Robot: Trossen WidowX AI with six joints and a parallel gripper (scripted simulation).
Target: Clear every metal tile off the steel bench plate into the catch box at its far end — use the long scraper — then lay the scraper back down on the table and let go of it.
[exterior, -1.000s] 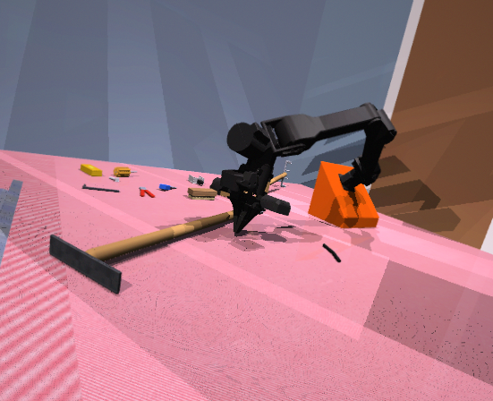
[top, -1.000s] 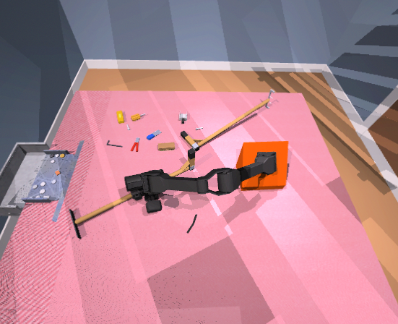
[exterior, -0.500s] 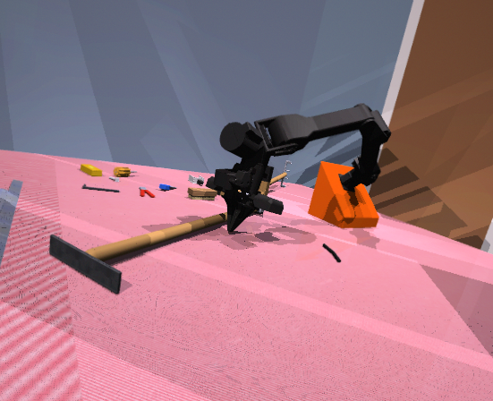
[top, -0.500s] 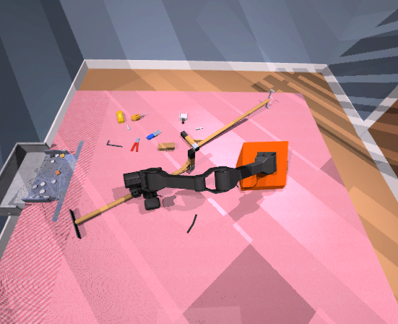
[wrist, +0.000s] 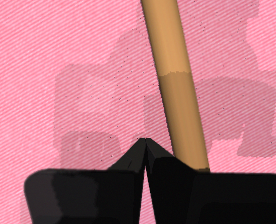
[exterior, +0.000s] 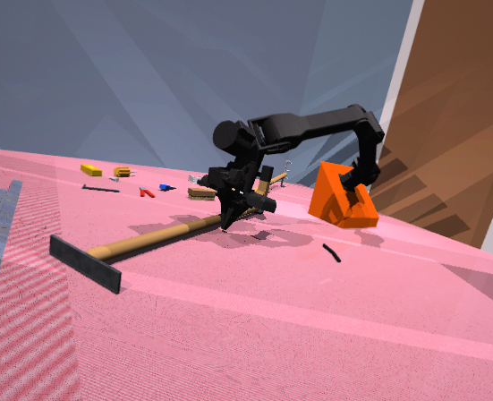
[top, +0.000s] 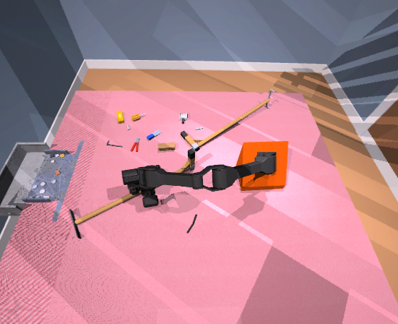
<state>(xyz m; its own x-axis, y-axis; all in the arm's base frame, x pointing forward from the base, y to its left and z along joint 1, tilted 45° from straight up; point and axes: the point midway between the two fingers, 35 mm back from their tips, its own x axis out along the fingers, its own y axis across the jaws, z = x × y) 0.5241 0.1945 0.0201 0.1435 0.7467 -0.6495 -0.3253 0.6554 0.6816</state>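
Wrist view: gripper (wrist: 145, 141) clenched tight, fingertips meeting in a point, nothing between them; tan scraper handle (wrist: 175, 80) lying on the pink table (wrist: 64, 55) just beside the right finger, outside the grip.

Exterior view, near to far: dark scraper blade (exterior: 85, 263) standing on edge on the table in the foreground, handle running back toward the gripper (exterior: 226, 225), which points down with tips at the handle's side. Short black curved strip (exterior: 331, 252) lying apart to the right. Orange base block (exterior: 343, 200) behind, carrying the arm.

Top view: steel bench plate (top: 52, 175) at the left table edge, several white and grey metal tiles (top: 42, 184) and two orange tiles (top: 57, 172) resting on it. Grey catch box (top: 9, 177) past the plate's far end; contents hard to make out. Farther back, red pliers (top: 135, 145), blue tool (top: 154, 134), yellow block (top: 120, 116), wooden brush (top: 166, 146) scattered on the mat.
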